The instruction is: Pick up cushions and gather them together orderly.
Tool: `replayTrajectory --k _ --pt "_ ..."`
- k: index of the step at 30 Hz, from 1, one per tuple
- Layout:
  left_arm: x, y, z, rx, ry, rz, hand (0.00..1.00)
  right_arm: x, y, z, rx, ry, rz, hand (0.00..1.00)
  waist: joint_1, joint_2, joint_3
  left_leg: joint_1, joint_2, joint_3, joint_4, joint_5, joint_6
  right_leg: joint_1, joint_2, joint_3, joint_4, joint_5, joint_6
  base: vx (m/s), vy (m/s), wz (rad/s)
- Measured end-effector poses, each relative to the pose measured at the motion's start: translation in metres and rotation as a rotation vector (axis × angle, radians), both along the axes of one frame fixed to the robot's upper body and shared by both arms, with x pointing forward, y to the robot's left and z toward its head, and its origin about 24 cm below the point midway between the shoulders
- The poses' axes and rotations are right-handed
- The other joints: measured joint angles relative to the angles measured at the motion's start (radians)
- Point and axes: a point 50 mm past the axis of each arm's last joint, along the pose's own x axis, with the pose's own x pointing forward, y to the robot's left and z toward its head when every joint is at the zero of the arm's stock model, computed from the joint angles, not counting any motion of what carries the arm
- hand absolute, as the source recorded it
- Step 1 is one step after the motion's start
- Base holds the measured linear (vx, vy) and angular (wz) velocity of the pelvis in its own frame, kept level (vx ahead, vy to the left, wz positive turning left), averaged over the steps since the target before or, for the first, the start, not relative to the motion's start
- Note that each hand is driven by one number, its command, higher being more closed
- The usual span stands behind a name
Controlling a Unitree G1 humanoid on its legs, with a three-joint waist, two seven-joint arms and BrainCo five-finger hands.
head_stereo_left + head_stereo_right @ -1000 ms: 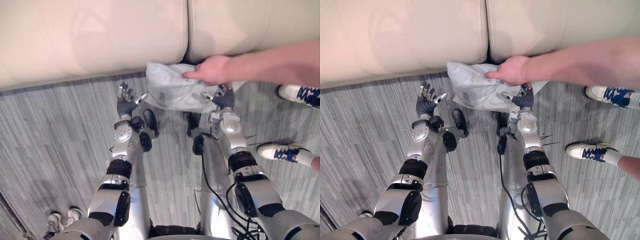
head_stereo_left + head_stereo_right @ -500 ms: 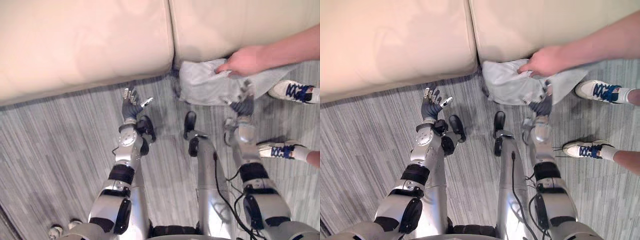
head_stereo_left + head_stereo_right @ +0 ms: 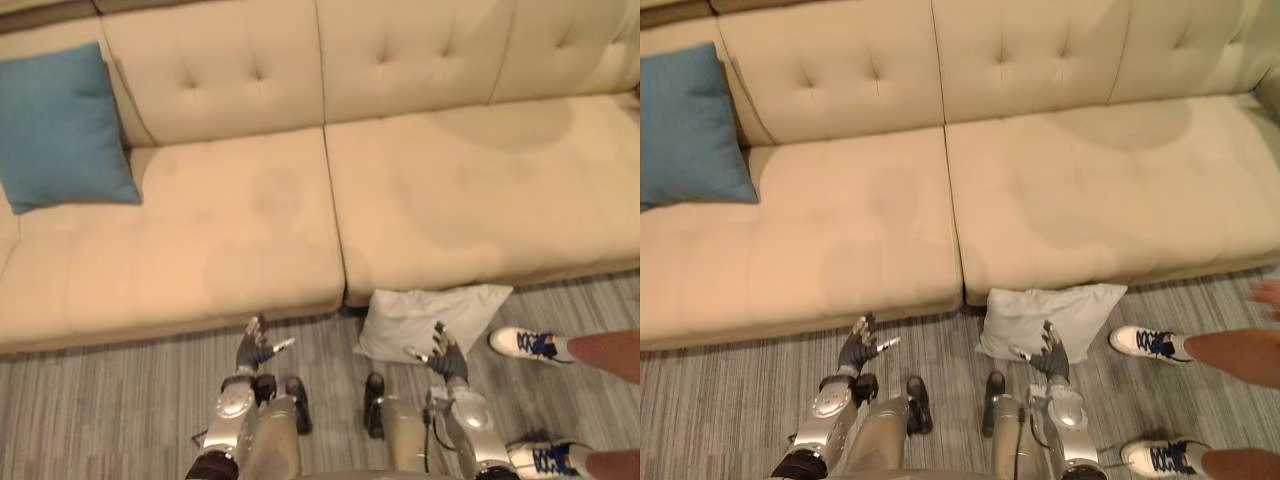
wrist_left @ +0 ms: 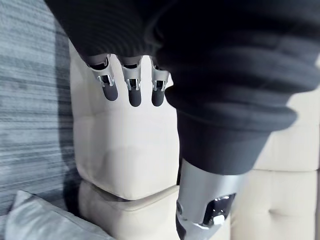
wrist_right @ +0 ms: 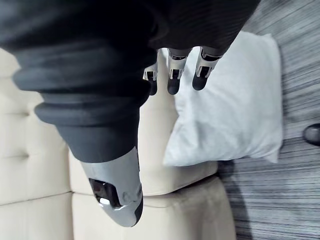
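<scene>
A pale grey cushion [image 3: 430, 318] lies on the floor against the front of the cream sofa [image 3: 300, 200], below the seam between its two seats. My right hand [image 3: 444, 360] is open just in front of the cushion's near edge, fingers straight, not holding it; the right wrist view shows the cushion [image 5: 235, 115] past the fingers [image 5: 172, 80]. My left hand [image 3: 255, 350] hovers open over the floor to the left, by the sofa's front. A blue cushion [image 3: 60, 125] leans against the sofa's backrest at the far left.
A person's legs and white-and-blue shoes [image 3: 525, 343] stand on the grey striped floor [image 3: 100, 420] at the right, close to my right arm. A second shoe [image 3: 545, 460] is nearer the bottom right corner.
The camera has lifted, so much of the sofa and blue cushion now show. The person's hand has let go of the grey cushion and withdrawn; the cushion now rests on the floor.
</scene>
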Motion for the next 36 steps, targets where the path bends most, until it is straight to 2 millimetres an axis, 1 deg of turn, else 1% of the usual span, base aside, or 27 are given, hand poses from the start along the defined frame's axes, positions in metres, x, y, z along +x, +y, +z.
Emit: replayTrajectory --k 2,5,6,8,12,13,14,15,16,18,20,21,22,23,24,25,26,27,28,29,30,31,32,33,34,35,36 --pt "-0.016 0.008 -0.011 0.034 0.071 -0.022 0.0 -0.018 -0.011 -0.013 -0.006 0.091 -0.016 0.0 -0.006 0.0 -0.013 0.061 -0.006 0.0 -0.053 0.013 -0.002 0.07 0.008 -0.002 -0.062 0.019 0.004 0.13 0.0 0.01" --pt "-0.034 0.02 -0.021 0.071 0.147 -0.037 0.0 -0.036 -0.02 -0.021 -0.024 0.154 -0.022 0.0 -0.026 -0.002 -0.024 0.116 -0.008 0.0 -0.065 0.013 -0.002 0.14 0.013 -0.001 -0.105 0.025 0.005 0.09 0.01 -0.02" --pt "-0.039 0.026 -0.023 0.093 0.164 -0.043 0.0 -0.046 -0.025 -0.025 -0.025 0.183 -0.04 0.0 -0.029 -0.004 -0.033 0.14 -0.007 0.001 -0.064 0.013 -0.003 0.169 0.017 0.007 -0.123 0.027 0.008 0.08 0.005 -0.11" --pt "-0.041 0.031 -0.023 0.105 0.169 -0.028 0.0 -0.054 -0.028 -0.029 -0.025 0.214 -0.054 0.0 -0.026 -0.007 -0.041 0.151 -0.002 0.004 -0.056 0.012 -0.003 0.179 0.029 0.029 -0.132 0.037 0.007 0.04 -0.014 -0.28" --pt "-0.042 0.035 -0.023 0.103 0.168 0.002 0.0 -0.051 -0.035 -0.027 -0.037 0.208 -0.043 0.0 -0.019 -0.007 -0.042 0.146 -0.015 -0.092 -0.012 0.006 -0.009 0.166 0.047 0.136 -0.151 0.075 0.01 -0.03 0.016 -0.72" --pt "-0.043 0.035 -0.023 0.101 0.169 0.005 0.0 -0.05 -0.037 -0.026 -0.04 0.205 -0.045 0.0 -0.021 0.0 -0.046 0.156 -0.007 -0.105 -0.026 -0.019 -0.03 0.157 0.06 0.172 -0.171 0.089 0.014 -0.07 0.071 -0.79" --pt "-0.043 0.035 -0.023 0.1 0.168 0.005 0.0 -0.051 -0.037 -0.026 -0.039 0.205 -0.049 0.0 -0.023 0.004 -0.048 0.158 0.001 -0.099 -0.031 -0.035 -0.031 0.147 0.07 0.188 -0.173 0.097 0.015 -0.12 0.108 -1.17" --pt "-0.039 0.034 -0.021 0.099 0.158 0.003 0.0 -0.05 -0.037 -0.026 -0.029 0.202 -0.061 0.0 -0.022 -0.001 -0.046 0.162 0.015 -0.057 -0.028 -0.075 -0.042 0.119 0.093 0.248 -0.173 0.115 0.021 -0.1 0.064 -0.99" --pt "-0.039 0.034 -0.021 0.098 0.158 0.003 0.0 -0.049 -0.036 -0.026 -0.025 0.198 -0.062 0.0 -0.02 -0.005 -0.046 0.163 0.018 -0.037 -0.023 -0.085 -0.044 0.108 0.102 0.273 -0.171 0.121 0.025 -0.14 0.078 -1.44" --pt "-0.04 0.033 -0.022 0.096 0.163 0.001 0.0 -0.036 -0.035 -0.021 -0.023 0.163 -0.056 0.0 -0.024 -0.016 -0.047 0.149 0.031 0.087 0.004 -0.133 -0.032 0.038 0.119 0.369 -0.187 0.142 0.037 -0.21 0.083 -1.77" --pt "-0.04 0.033 -0.022 0.099 0.161 0.001 0.0 -0.026 -0.034 -0.018 -0.016 0.145 -0.052 0.0 -0.03 -0.014 -0.044 0.148 0.048 0.169 -0.005 -0.138 -0.024 0.015 0.093 0.306 -0.222 0.144 0.017 -0.12 0.044 -1.52" --pt "-0.039 0.034 -0.021 0.101 0.159 0.001 0.0 -0.023 -0.033 -0.018 -0.008 0.146 -0.053 0.0 -0.029 -0.013 -0.041 0.157 0.065 0.238 -0.004 -0.135 -0.019 -0.014 0.06 0.146 -0.202 0.143 -0.028 -0.04 0.018 -1.63" --pt "-0.04 0.034 -0.022 0.099 0.163 0.002 0.0 -0.021 -0.033 -0.018 -0.005 0.15 -0.049 0.0 -0.028 -0.006 -0.034 0.188 0.09 0.316 0.003 -0.132 -0.023 -0.021 0.001 -0.075 -0.161 0.11 -0.082 0.01 0.021 -1.63" --pt "-0.041 0.034 -0.022 0.099 0.166 0.002 0.0 -0.02 -0.033 -0.019 -0.006 0.155 -0.044 0.0 -0.026 -0.004 -0.031 0.207 0.097 0.344 0.005 -0.133 -0.024 -0.018 -0.025 -0.161 -0.141 0.095 -0.103 0.05 -0.002 -1.53" --pt "-0.044 0.035 -0.023 0.101 0.174 0.003 0.0 -0.019 -0.031 -0.019 -0.005 0.161 -0.035 0.0 -0.022 -0.004 -0.031 0.238 0.109 0.39 0.013 -0.137 -0.028 -0.007 -0.072 -0.305 -0.104 0.076 -0.125 0.1 -0.046 -1.43" --pt "-0.049 0.039 -0.025 0.105 0.19 0.011 0.0 -0.016 -0.026 -0.019 -0.006 0.163 -0.01 0.0 -0.021 -0.006 -0.031 0.275 0.118 0.423 0.018 -0.135 -0.037 0.018 -0.104 -0.417 -0.084 0.079 -0.121 0.14 -0.136 -1.82" --pt "-0.053 0.042 -0.026 0.11 0.203 0.018 0.0 -0.012 -0.022 -0.019 -0.008 0.16 0.017 0.0 -0.02 -0.009 -0.031 0.322 0.118 0.446 0.006 -0.134 -0.048 0.038 -0.113 -0.471 -0.074 0.111 -0.104 0.15 -0.17 -1.5" --pt "-0.054 0.043 -0.026 0.113 0.205 0.017 0.0 -0.011 -0.021 -0.018 -0.008 0.157 0.024 0.0 -0.022 -0.008 -0.03 0.334 0.119 0.451 0.001 -0.138 -0.06 0.039 -0.108 -0.467 -0.07 0.124 -0.09 0.15 -0.189 -1.29" --pt "-0.053 0.043 -0.027 0.112 0.212 0.012 0.0 -0.008 -0.021 -0.017 -0.009 0.151 0.027 0.0 -0.025 0.004 -0.025 0.351 0.131 0.456 -0.001 -0.144 -0.071 0.032 -0.085 -0.434 -0.055 0.106 -0.076 0.16 -0.156 -0.82" --pt "-0.051 0.042 -0.028 0.106 0.218 0.004 0.0 -0.007 -0.021 -0.017 -0.011 0.15 0.028 0.0 -0.028 0.014 -0.027 0.367 0.147 0.463 0.015 -0.14 -0.077 0.032 -0.065 -0.418 -0.06 0.093 -0.08 0.21 -0.183 -0.95" --pt "-0.048 0.041 -0.027 0.102 0.212 -0.004 0.0 -0.007 -0.021 -0.017 -0.016 0.154 0.035 0.0 -0.025 0.018 -0.026 0.346 0.196 0.438 0.113 -0.131 -0.091 0.037 -0.031 -0.396 -0.071 0.083 -0.084 0.24 -0.2 -0.87" --pt "-0.047 0.039 -0.028 0.097 0.211 -0.005 0.0 -0.005 -0.02 -0.016 -0.03 0.157 0.057 0.0 -0.021 0.028 -0.02 0.317 0.249 0.393 0.23 -0.119 -0.077 0.055 0.004 -0.376 -0.087 0.08 -0.09 0.21 -0.173 -1.08" --pt "-0.05 0.035 -0.03 0.084 0.22 -0.005 0.0 -0.003 -0.019 -0.017 -0.051 0.171 0.091 0.0 -0.015 0.04 -0.01 0.262 0.308 0.298 0.413 -0.06 -0.007 0.106 0.052 -0.339 -0.127 0.078 -0.096 0.19 -0.135 -1.02" --pt "-0.052 0.031 -0.031 0.073 0.228 -0.006 0.0 -0.002 -0.017 -0.018 -0.059 0.176 0.11 0.0 -0.008 0.042 -0.006 0.221 0.306 0.204 0.502 -0.073 -0.021 0.138 0.068 -0.31 -0.151 0.081 -0.102 0.16 -0.052 -0.97" --pt "-0.052 0.028 -0.032 0.065 0.228 -0.008 0.0 0.0 -0.016 -0.017 -0.066 0.173 0.12 0.0 0.002 0.037 -0.001 0.185 0.273 0.132 0.547 -0.098 -0.045 0.162 0.07 -0.285 -0.164 0.08 -0.103 0.22 -0.005 -0.78" --pt "-0.051 0.025 -0.032 0.058 0.225 -0.011 0.0 0.003 -0.016 -0.015 -0.069 0.165 0.124 0.0 0.013 0.031 0.004 0.148 0.231 0.071 0.554 -0.118 -0.057 0.187 0.069 -0.254 -0.179 0.08 -0.104 0.24 0.047 -0.83" --pt "-0.052 0.021 -0.032 0.049 0.226 -0.011 0.0 0.008 -0.016 -0.013 -0.075 0.154 0.13 0.0 0.027 0.031 0.005 0.099 0.169 0.015 0.504 -0.128 -0.044 0.211 0.064 -0.221 -0.195 0.084 -0.109 0.3 0.087 -0.83"
